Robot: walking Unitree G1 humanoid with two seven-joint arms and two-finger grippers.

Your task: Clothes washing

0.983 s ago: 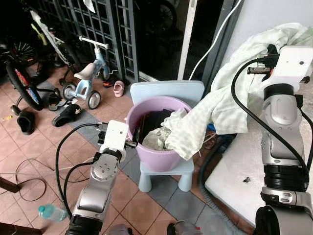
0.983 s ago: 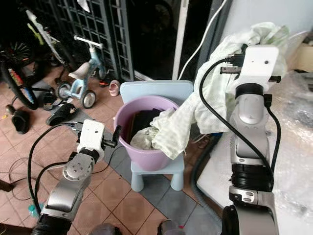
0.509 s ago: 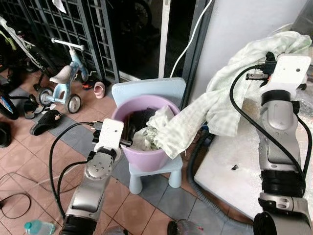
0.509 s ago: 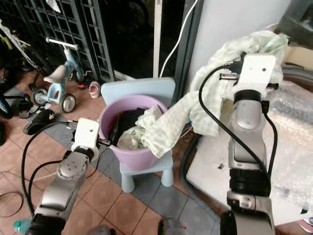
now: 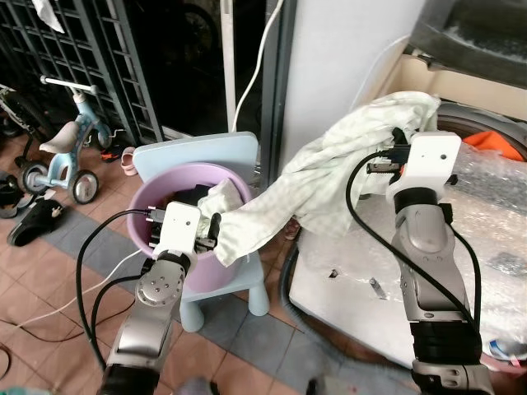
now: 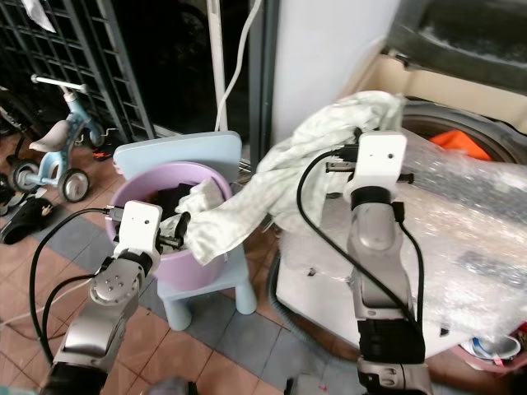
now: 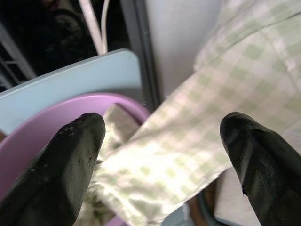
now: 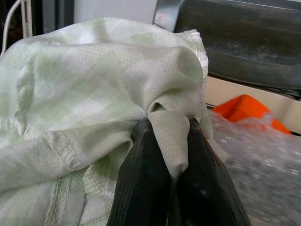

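A pale green checked cloth stretches from the purple tub up to the washing machine top. My right gripper is shut on a fold of the cloth and holds it high over the machine's near corner. The cloth's lower end still hangs over the tub's rim. My left gripper stands open just in front of the tub, nothing between its fingers. Dark clothes lie inside the tub. An orange garment lies in the machine's drum opening.
The tub rests on a light blue child's chair. A grey hose runs beside the machine. A small tricycle, sandals and a metal grille are off to the left. Cables lie on the tiled floor.
The view has swung right, bringing the washing machine and orange garment into sight. My right gripper has carried the cloth toward the machine, and more of it has come out of the tub.
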